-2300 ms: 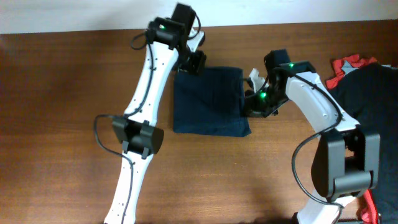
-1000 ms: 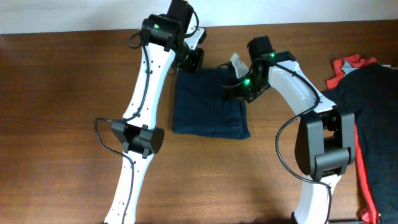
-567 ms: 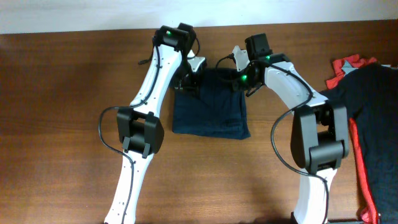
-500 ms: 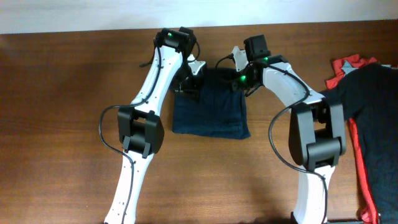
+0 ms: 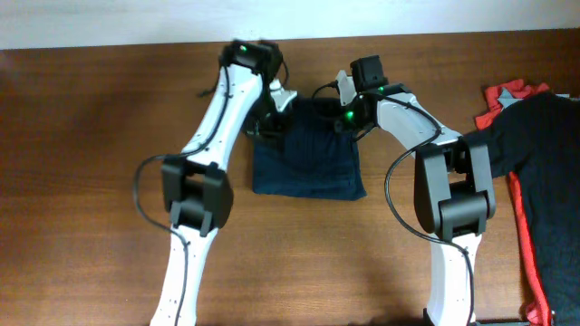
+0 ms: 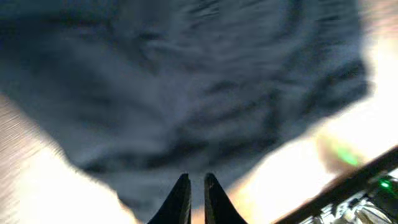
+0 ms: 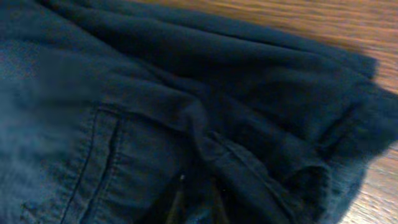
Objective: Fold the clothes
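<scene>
Navy shorts lie on the brown table, a little above the middle of the overhead frame. They sit as a compact dark rectangle, so I judge at least one fold is already in, and the next one has to start from the top edge. That's why I've got both arms reaching in from below and meeting at that edge, one at each upper corner.

Off at the right edge of the overhead frame there's a black shirt spread out, with a red garment poking out at its upper left. Both lie well apart from the shorts, but they're close to the right arm's base, so I'd watch that elbow if it swings wide. Otherwise nothing blocks the way toward the lower part of the frame.

Now the small stuff. The left gripper is at the upper left corner. On its wrist view the jaws stand almost together with only a thin slit, right at the blurred cloth edge. I can't tell whether fabric is pinched. The right gripper is down on the upper right corner. Its wrist view is filled with folds and a stitched seam, with the jaws lost in the dark cloth, so I can't tell their state.
</scene>
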{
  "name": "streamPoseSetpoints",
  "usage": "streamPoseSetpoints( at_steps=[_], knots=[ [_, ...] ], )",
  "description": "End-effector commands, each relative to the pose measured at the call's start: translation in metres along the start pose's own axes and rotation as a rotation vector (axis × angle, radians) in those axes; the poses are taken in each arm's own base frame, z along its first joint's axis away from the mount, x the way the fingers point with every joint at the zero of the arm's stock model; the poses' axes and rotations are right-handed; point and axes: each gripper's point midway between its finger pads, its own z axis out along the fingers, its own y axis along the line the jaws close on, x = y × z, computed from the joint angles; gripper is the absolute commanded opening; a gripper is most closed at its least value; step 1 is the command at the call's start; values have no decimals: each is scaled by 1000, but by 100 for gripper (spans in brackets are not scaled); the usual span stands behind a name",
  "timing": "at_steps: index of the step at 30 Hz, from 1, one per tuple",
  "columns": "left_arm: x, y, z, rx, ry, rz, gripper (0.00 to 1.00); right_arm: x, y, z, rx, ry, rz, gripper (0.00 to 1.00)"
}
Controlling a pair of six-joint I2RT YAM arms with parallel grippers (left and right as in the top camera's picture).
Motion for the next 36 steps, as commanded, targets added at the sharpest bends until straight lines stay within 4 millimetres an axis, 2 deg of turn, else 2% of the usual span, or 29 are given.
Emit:
streamPoseSetpoints(
  at_steps=[1,3,5,10,12,16,19,22,24,29,31,33,36],
  knots=[
    [4,-38,-49,100,-116,67,9,25,-25,28,70,75,37,21],
    [7,-44,-41,101,-90,75,9,26,-25,28,74,76,37,21],
    [16,-48,-24,104,-27,70,6,26,-27,27,82,78,38,21],
    [56,-51,30,104,195,51,2,26,-27,27,85,77,38,20],
    [66,-46,51,106,247,50,2,26,-27,27,81,78,38,20],
    [74,-31,91,103,277,18,2,26,-27,27,81,78,39,20],
    [83,-22,110,95,303,-24,3,26,-27,27,81,78,39,20],
    [89,-21,113,93,325,-49,2,26,-27,27,81,78,39,20],
    [88,-32,105,138,326,-74,0,26,-27,27,81,77,39,20],
    [76,-54,61,170,248,-43,0,26,-27,27,81,77,39,20],
    [64,-63,39,172,154,3,0,26,-27,27,81,77,39,20],
    [49,-69,25,172,56,22,0,26,-27,27,81,77,39,20],
    [30,-70,26,144,-21,-10,0,26,-27,27,81,77,39,20]
  ],
)
